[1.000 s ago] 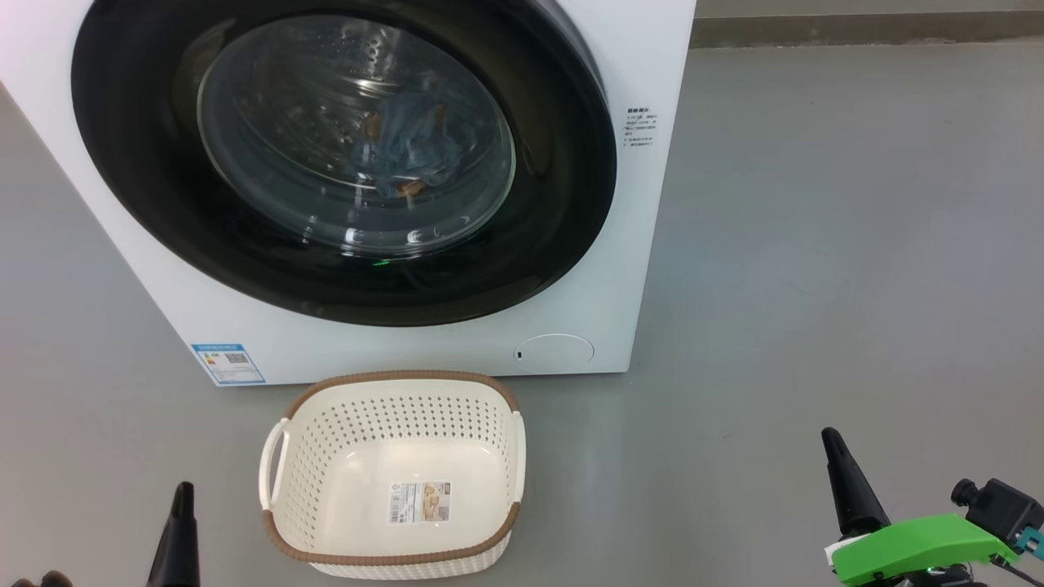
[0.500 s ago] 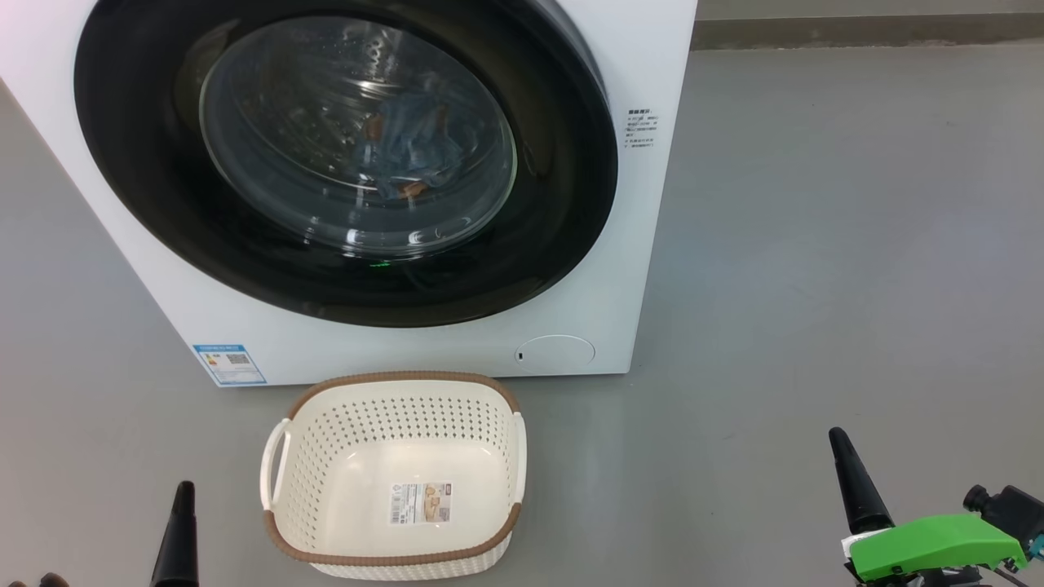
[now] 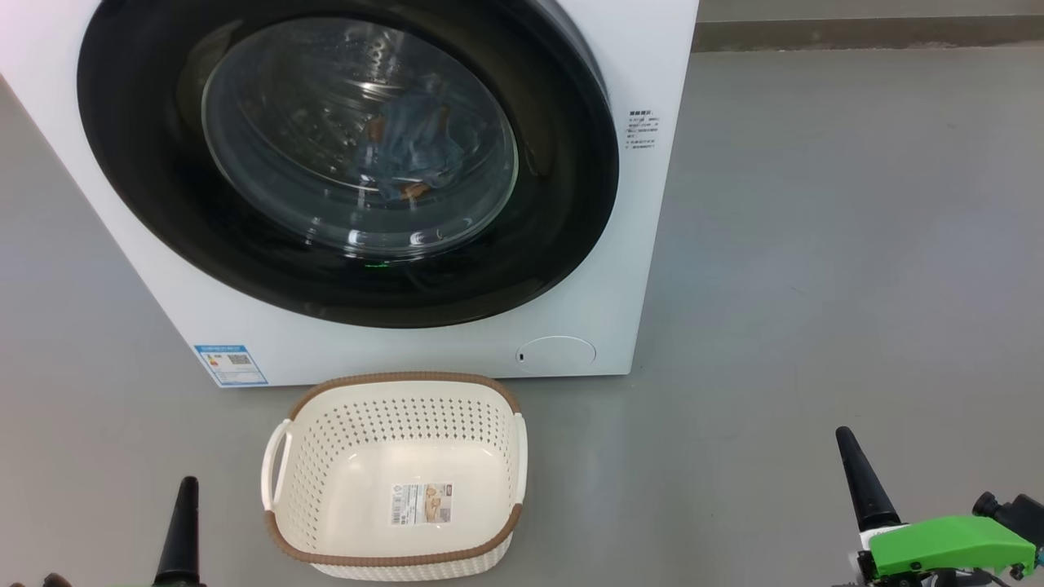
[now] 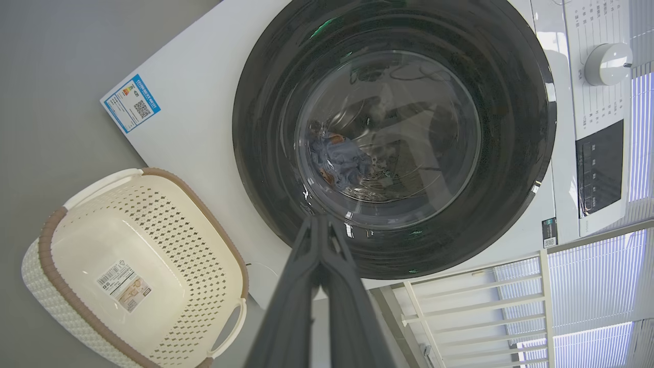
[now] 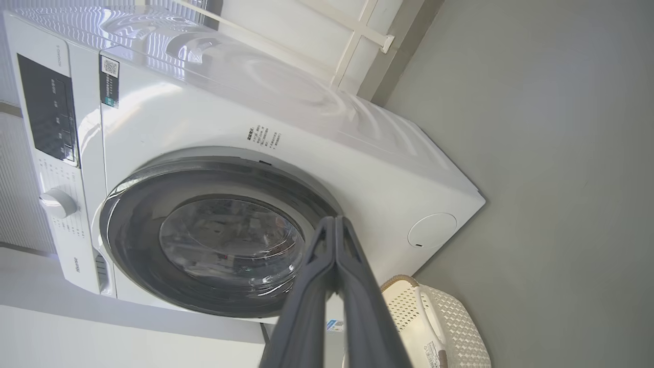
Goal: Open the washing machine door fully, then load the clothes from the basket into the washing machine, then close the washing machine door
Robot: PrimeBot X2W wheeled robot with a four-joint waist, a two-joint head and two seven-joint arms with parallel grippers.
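Where head view crops the washing machine (image 3: 612,277), left wrist view adds its dial (image 4: 608,64); door (image 3: 163,204) closed over blue clothes (image 3: 412,147); left gripper (image 4: 319,220) and right gripper (image 5: 334,220) pinched together.

The washing machine door (image 3: 347,163) and the basket (image 3: 400,420) are viewed from above and near by the head camera. Both are shared by the wrist views, which are rolled sideways and sighted along the left tool (image 4: 319,221) and the right tool (image 5: 334,220).

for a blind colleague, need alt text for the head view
A white front-loading washing machine with its round glossy black door shut, blue clothes behind the glass. An empty cream perforated plastic basket sits on the grey floor before it, between the shut left fingers and right fingers.
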